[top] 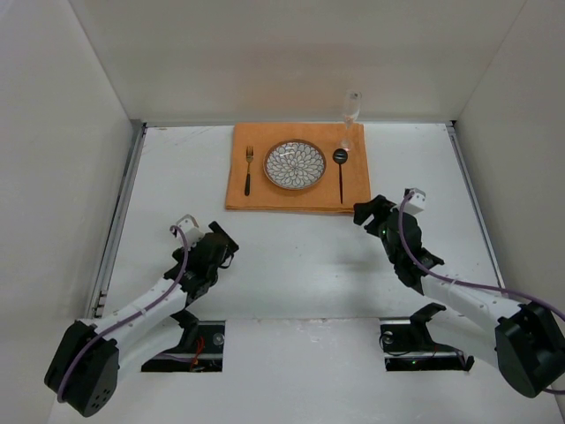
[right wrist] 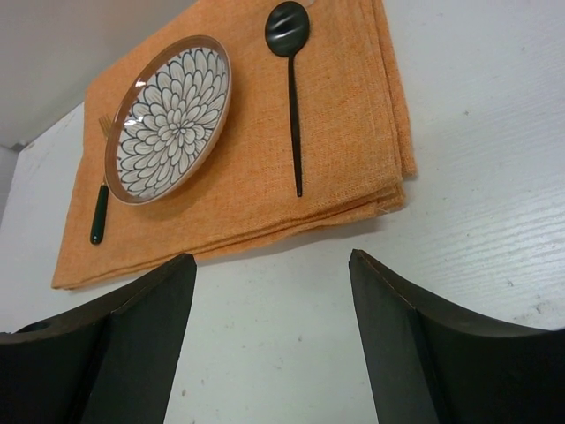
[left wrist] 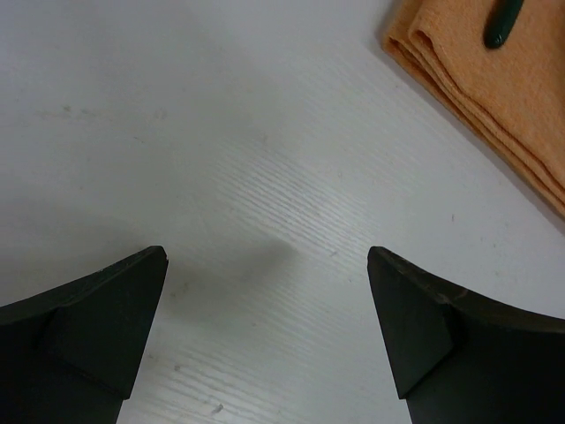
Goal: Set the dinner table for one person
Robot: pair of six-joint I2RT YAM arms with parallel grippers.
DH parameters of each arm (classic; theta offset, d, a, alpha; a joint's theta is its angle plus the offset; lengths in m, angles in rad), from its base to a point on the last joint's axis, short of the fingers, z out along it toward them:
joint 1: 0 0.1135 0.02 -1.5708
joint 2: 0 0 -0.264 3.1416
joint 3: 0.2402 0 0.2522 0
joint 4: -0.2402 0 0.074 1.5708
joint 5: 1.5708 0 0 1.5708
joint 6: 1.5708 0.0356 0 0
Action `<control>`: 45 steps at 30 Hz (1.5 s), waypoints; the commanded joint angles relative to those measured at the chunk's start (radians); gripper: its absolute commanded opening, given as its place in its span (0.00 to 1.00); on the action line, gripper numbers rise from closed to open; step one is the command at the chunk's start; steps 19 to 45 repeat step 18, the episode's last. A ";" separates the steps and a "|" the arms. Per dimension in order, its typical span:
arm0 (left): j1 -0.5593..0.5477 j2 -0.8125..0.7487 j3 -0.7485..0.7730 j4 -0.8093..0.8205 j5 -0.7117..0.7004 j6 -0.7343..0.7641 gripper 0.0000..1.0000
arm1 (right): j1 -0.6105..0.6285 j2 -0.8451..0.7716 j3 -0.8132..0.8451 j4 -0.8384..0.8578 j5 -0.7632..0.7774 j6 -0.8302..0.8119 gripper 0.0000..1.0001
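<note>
On the white dinner table [top: 291,256] lies an orange placemat [top: 265,196] at the far middle. A patterned plate [top: 294,164] sits in its centre, a fork [top: 248,170] to the left and a black spoon [top: 341,172] to the right. A clear glass [top: 352,108] stands at the mat's far right corner. My left gripper [top: 223,245] is open and empty over bare table, near the mat's near left corner [left wrist: 494,97]. My right gripper [top: 366,212] is open and empty just off the mat's near right corner; its view shows the plate [right wrist: 168,119], spoon [right wrist: 290,62] and fork [right wrist: 99,208].
White walls enclose the table on three sides. Metal rails [top: 119,212] run along the left and right edges. The arm bases and two openings sit at the near edge.
</note>
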 commanded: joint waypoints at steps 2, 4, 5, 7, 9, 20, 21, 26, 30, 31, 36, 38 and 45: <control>0.047 -0.007 -0.005 0.012 -0.047 -0.043 1.00 | 0.004 -0.001 0.011 0.062 0.010 -0.006 0.77; 0.063 -0.003 0.001 0.011 -0.047 -0.041 1.00 | 0.001 0.000 0.009 0.064 0.005 -0.001 0.77; 0.068 0.001 0.001 0.015 -0.047 -0.038 1.00 | -0.002 0.002 0.012 0.059 0.001 -0.001 0.77; 0.086 0.005 -0.004 0.021 -0.050 -0.038 1.00 | 0.004 0.000 0.012 0.059 0.004 -0.006 0.77; 0.103 0.008 -0.002 0.018 -0.044 -0.043 1.00 | -0.001 0.005 0.009 0.064 0.004 -0.001 0.77; 0.100 0.037 0.018 0.034 -0.062 -0.012 1.00 | 0.001 -0.010 0.012 0.056 -0.005 -0.006 0.77; 0.100 0.037 0.018 0.034 -0.062 -0.012 1.00 | 0.001 -0.010 0.012 0.056 -0.005 -0.006 0.77; 0.100 0.037 0.018 0.034 -0.062 -0.012 1.00 | 0.001 -0.010 0.012 0.056 -0.005 -0.006 0.77; 0.100 0.037 0.018 0.034 -0.062 -0.012 1.00 | 0.001 -0.010 0.012 0.056 -0.005 -0.006 0.77; 0.100 0.037 0.018 0.034 -0.062 -0.012 1.00 | 0.001 -0.010 0.012 0.056 -0.005 -0.006 0.77; 0.100 0.037 0.018 0.034 -0.062 -0.012 1.00 | 0.001 -0.010 0.012 0.056 -0.005 -0.006 0.77; 0.100 0.037 0.018 0.034 -0.062 -0.012 1.00 | 0.001 -0.010 0.012 0.056 -0.005 -0.006 0.77; 0.100 0.037 0.018 0.034 -0.062 -0.012 1.00 | 0.001 -0.010 0.012 0.056 -0.005 -0.006 0.77</control>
